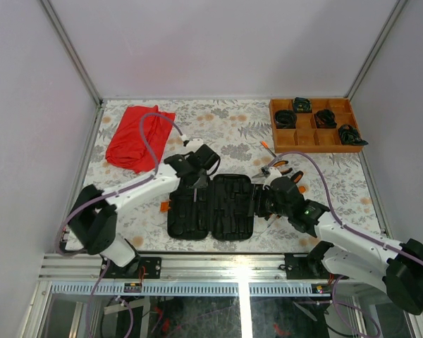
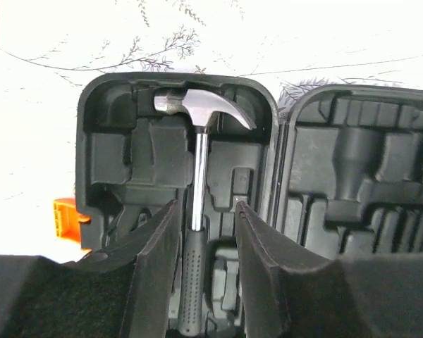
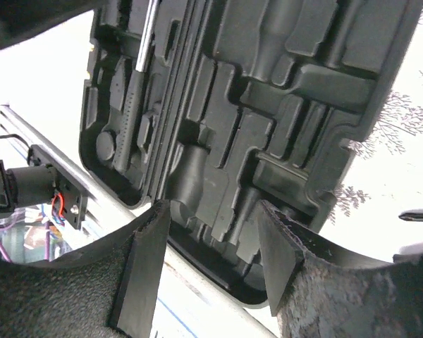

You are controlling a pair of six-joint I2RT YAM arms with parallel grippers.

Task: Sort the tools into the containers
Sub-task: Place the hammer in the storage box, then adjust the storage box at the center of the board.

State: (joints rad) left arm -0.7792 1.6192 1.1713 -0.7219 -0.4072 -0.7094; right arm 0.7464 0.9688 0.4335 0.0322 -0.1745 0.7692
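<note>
A black hinged tool case (image 1: 229, 215) lies open flat between the arms, its orange latch (image 2: 67, 222) on the left side. The silver-headed hammer (image 2: 197, 169) rests in a moulded slot of the case's left half (image 2: 120, 162). My left gripper (image 2: 207, 205) hovers over the hammer's head end, open, with a finger on each side and a gap on the right. My right gripper (image 3: 211, 211) is open over the right edge of the case's right half (image 3: 289, 84), with nothing between its fingers. Orange-and-black pliers (image 1: 282, 167) and a thin screwdriver (image 1: 268, 149) lie on the table right of the case.
An orange-brown wooden compartment tray (image 1: 314, 141) with several black coiled bundles stands at the back right. A red cloth (image 1: 137, 137) lies at the back left. A metal rail (image 1: 211, 264) runs along the table's near edge.
</note>
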